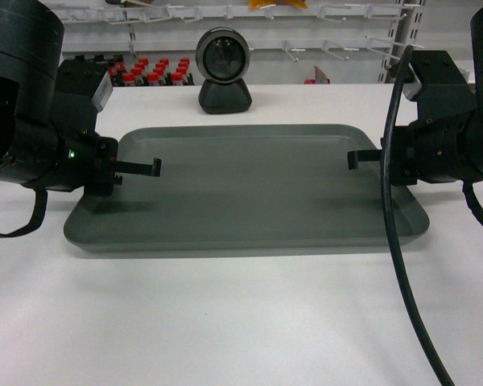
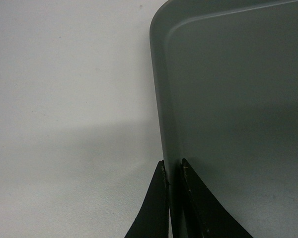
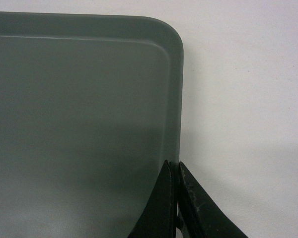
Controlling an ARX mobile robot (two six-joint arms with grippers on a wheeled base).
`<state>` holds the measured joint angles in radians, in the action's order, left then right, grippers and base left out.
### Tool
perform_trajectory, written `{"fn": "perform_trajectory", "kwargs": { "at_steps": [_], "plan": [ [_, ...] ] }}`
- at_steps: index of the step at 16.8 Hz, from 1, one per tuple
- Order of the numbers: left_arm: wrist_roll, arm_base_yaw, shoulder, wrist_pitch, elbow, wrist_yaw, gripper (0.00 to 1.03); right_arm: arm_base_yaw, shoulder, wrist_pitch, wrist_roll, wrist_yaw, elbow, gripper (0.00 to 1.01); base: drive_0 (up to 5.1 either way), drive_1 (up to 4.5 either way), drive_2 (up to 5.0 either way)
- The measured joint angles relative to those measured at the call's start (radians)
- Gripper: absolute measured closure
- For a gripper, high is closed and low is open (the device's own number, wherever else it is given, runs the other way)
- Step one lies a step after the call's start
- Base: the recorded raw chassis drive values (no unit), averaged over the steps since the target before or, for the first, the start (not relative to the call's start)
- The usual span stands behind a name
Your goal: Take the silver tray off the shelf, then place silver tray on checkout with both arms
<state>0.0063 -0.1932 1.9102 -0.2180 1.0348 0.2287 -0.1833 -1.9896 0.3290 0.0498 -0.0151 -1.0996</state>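
The silver tray lies flat and level across the white checkout; whether it rests on the top or hangs just above it I cannot tell. My left gripper is at the tray's left short side. In the left wrist view it is shut on the tray, with the rim pinched between its two black fingers. My right gripper is at the right short side. There it is shut on the rim of the tray. The tray carries nothing.
A round dark scanner on a black base stands just behind the tray's far edge. White shelving with peg hooks and red-capped bottles runs behind the table. A thick black cable hangs across the tray's right end.
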Motion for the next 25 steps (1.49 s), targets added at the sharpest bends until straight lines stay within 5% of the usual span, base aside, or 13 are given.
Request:
{"fn": "perform_trajectory", "kwargs": {
  "at_steps": [4,7,10,14,17,22,25],
  "plan": [
    [-0.006,-0.005,-0.002,0.016,0.004,0.005,0.97,0.001,-0.005,0.001,-0.026,-0.007,-0.006,0.99,0.0,0.00,0.0],
    [0.032,-0.014,-0.002,0.021,0.004,0.027,0.69,0.001,-0.006,0.010,-0.030,-0.016,-0.006,0.98,0.0,0.00,0.0],
    [0.050,-0.013,-0.006,0.019,0.004,0.034,0.48,0.001,-0.007,0.043,-0.051,-0.027,-0.003,0.75,0.0,0.00,0.0],
    [0.054,-0.014,-0.030,0.018,0.001,0.012,0.03,0.000,0.003,0.053,-0.042,-0.042,0.018,0.25,0.0,0.00,0.0],
    [0.020,-0.014,-0.117,0.005,-0.014,-0.027,0.05,0.001,0.074,0.102,0.011,-0.046,0.055,0.01,0.0,0.00,0.0],
    [0.001,-0.012,-0.374,-0.064,-0.109,-0.046,0.05,0.007,0.336,0.290,0.126,-0.056,0.230,0.03,0.0,0.00,0.0],
    [0.004,0.016,-0.542,-0.147,-0.219,-0.007,0.05,-0.015,0.515,0.334,0.158,-0.006,0.359,0.03,0.0,0.00,0.0]
  ]
}}
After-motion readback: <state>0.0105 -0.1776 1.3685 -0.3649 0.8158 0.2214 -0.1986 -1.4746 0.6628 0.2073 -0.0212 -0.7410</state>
